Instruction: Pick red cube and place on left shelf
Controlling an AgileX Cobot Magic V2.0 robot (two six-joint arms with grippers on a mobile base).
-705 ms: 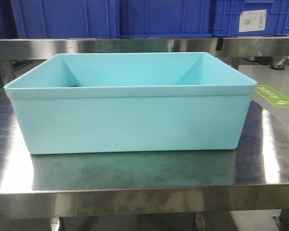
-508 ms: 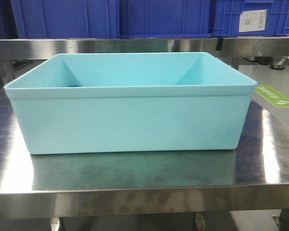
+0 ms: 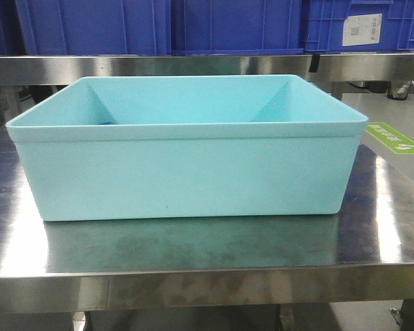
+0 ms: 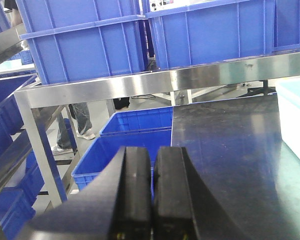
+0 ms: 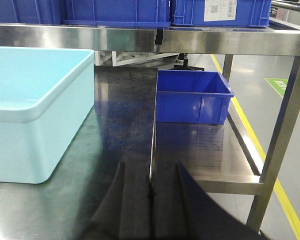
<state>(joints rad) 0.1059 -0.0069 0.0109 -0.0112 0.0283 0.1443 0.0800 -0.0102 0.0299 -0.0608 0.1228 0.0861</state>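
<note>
I see my left tool pinched fully closed, gripping nothing; right tool likewise (shiny steel desk beneath).

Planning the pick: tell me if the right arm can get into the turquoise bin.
Probably yes: the turquoise bin is open-topped, with nothing over it. The right claw, shut, sits beside it and must clear the rim first.

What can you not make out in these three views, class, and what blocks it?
Front view: the floor of the turquoise tub is hidden by its near wall; no red cube shows anywhere.
Left wrist view: the tub is cut off by the right edge.
Right wrist view: the white label on the blue crate is too small to read.
</note>
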